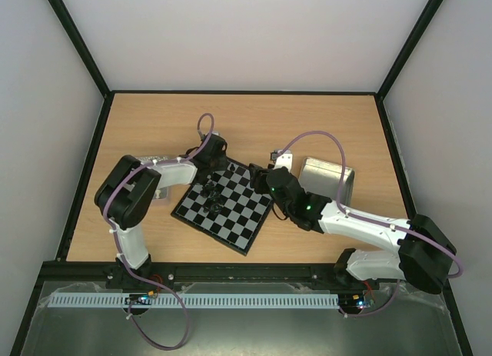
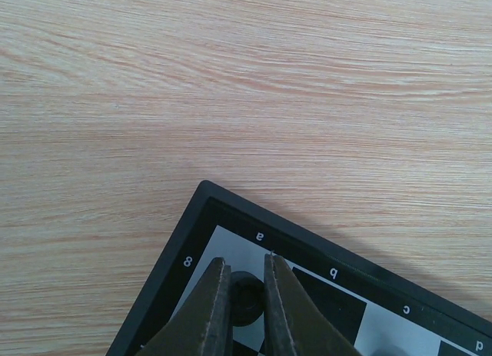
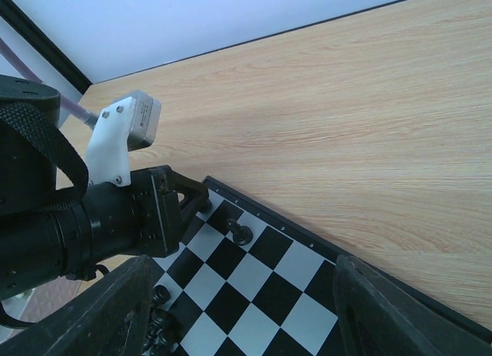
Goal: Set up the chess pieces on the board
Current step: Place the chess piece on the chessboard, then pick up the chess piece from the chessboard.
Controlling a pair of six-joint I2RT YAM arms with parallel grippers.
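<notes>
Left jaws are drawn in to a narrow slit, and in the left wrist view their two dark fingers close on the round head of a corner piece. That piece stands on the board's corner square, where the rim letters a and 8 meet. Right jaws stand wide apart over the opposite side of the board. Their two fingers frame bare checks and hold nothing.

Beneath everything lies the light wooden surface, edged by a black frame. The board lies flat on it between the two arms, turned so that one corner points toward the near edge. A rectangular metal tray sits on the surface just beside the board's right corner, behind the right arm. A second tray shows only in part, behind the left arm's elbow.

The chess pieces are small and black, and they gather on the left part of the board, near the left jaws. From the right wrist, one lone piece stands upright on a light square in the row along the far rim. It is just beside the left jaws' tips and apart from them. A few more pieces cluster at the lower edge of that view.
</notes>
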